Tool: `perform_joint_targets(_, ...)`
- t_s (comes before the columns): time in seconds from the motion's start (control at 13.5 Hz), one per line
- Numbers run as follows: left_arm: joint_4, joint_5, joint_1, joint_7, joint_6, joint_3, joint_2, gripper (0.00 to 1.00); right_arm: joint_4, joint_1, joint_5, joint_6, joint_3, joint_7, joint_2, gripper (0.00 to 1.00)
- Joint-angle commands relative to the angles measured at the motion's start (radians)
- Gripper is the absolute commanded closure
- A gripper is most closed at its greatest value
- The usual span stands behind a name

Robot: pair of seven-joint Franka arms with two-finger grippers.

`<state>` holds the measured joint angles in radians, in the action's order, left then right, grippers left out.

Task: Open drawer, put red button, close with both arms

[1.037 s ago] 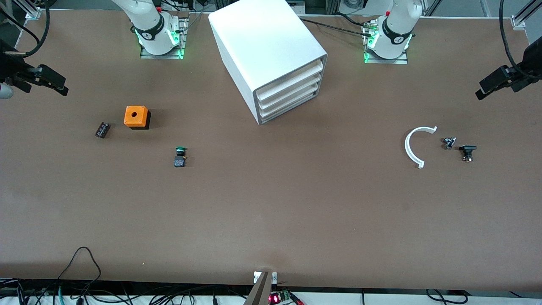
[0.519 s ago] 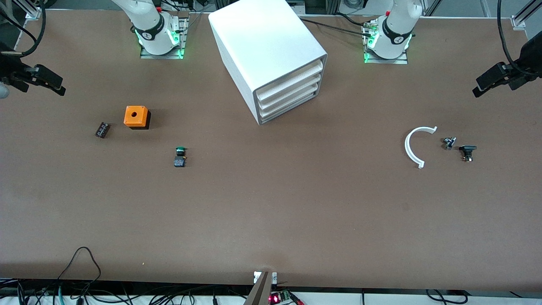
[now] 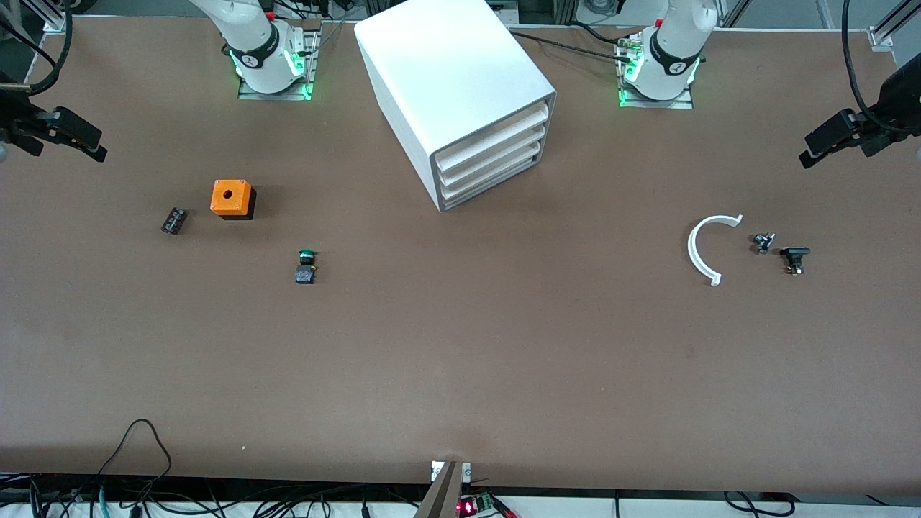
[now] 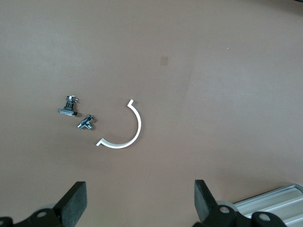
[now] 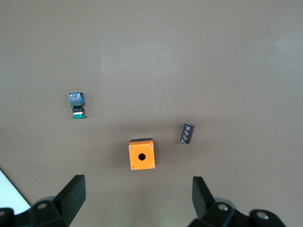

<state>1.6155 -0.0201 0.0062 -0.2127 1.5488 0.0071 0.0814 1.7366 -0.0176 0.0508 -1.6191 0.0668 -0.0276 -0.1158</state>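
cabinet (image 3: 460, 93) stands mid-table between the arm bases, all four drawers (image 3: 496, 155) pushed in. no red button visible in any view; its place cannot be told. green button (image 3: 306, 266) lies on the table toward the right arm's end, nearer the camera than the orange box (image 3: 232, 198). right gripper (image 5: 137, 198) hangs spread and empty over the table by that box. left gripper (image 4: 139, 201) hangs spread and empty near the white arc (image 4: 123, 132).
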Motion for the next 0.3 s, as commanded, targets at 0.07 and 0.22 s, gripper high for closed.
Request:
perform_joint_targets(0.07,-0.037,0.0,0.0,0.01,-0.045,0.001,-0.022,0.0,-0.034,0.001,0.001,0.021,0.001,0.012,0.019,0.0)
perform_joint_targets(0.22,-0.039,0.0,0.001,0.01,-0.047,0.001,-0.025,0.0,-0.034,0.001,0.003,0.053,-0.001,0.02,0.016,0.0)
